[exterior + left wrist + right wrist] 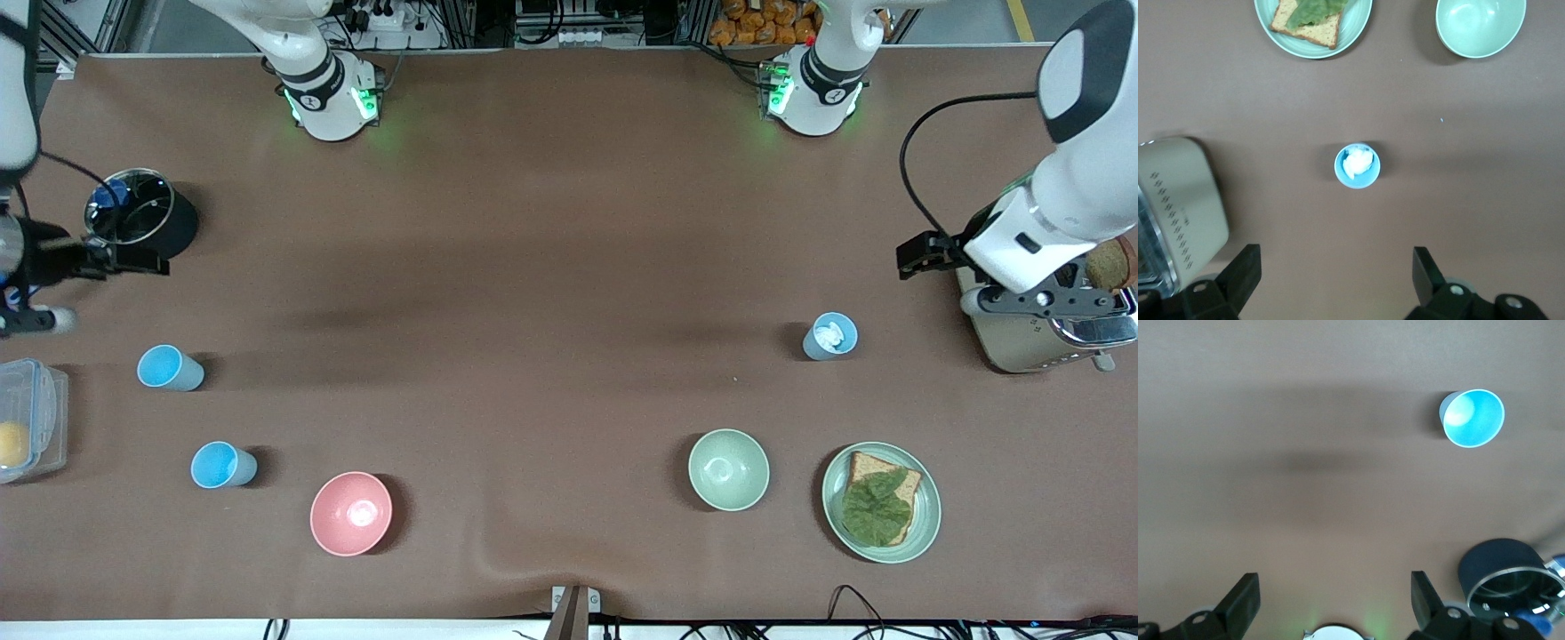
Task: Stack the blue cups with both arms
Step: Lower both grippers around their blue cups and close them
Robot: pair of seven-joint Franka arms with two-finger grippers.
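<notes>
Three blue cups stand upright on the brown table. Two are toward the right arm's end: one (169, 367), also in the right wrist view (1471, 418), and another (222, 465) nearer the front camera. The third cup (830, 337) is toward the left arm's end and holds a crumpled white thing; it also shows in the left wrist view (1357, 165). My left gripper (916, 256) (1337, 273) is open and empty, up in the air beside the toaster. My right gripper (133, 260) (1335, 600) is open and empty, up in the air by the black pot.
A black pot (147, 213) with a glass lid, a clear box (27, 427) and a pink bowl (350, 513) are toward the right arm's end. A pale green bowl (728, 468), a plate (925, 524) of toast and a toaster (1040, 342) are toward the left arm's end.
</notes>
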